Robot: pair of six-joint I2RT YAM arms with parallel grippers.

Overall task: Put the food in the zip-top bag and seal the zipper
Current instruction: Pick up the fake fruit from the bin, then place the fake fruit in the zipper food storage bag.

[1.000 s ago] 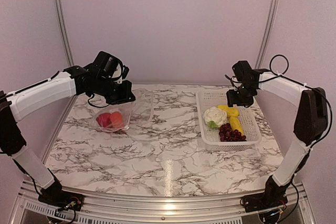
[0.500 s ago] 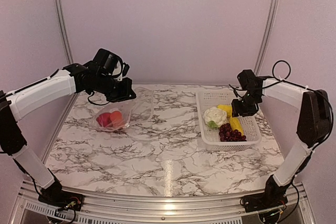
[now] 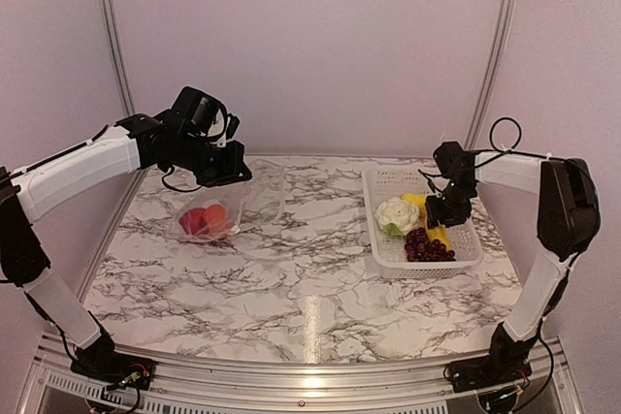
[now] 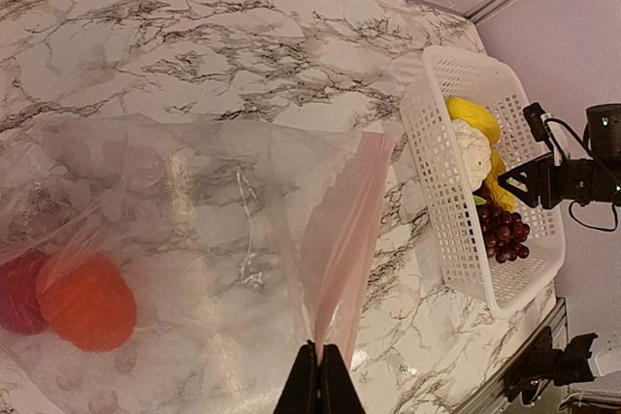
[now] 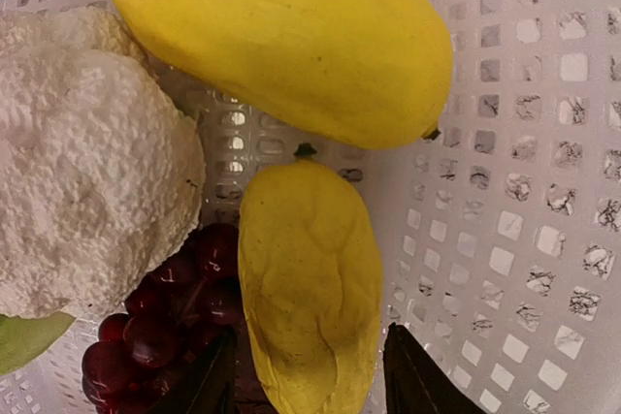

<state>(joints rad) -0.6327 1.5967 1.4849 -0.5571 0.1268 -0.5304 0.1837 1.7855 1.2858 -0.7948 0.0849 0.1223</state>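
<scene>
We see the zip-top bag (image 4: 194, 201) at the left of the table (image 3: 310, 278), red pepper (image 4: 15, 293) and orange fruit (image 4: 87, 302) inside. In the basket (image 5: 524, 191), cauliflower (image 5: 87, 162) and grapes (image 5: 184, 307) crowd the lower yellow piece (image 5: 310, 278). The left gripper (image 4: 318, 375) is clamped on the zipper (image 4: 340, 230). The right gripper (image 5: 310, 375) straddles that piece; whether it pinches, we cannot tell.

No legible text, labels, brand marks, numbers or signs in any of the three views.
</scene>
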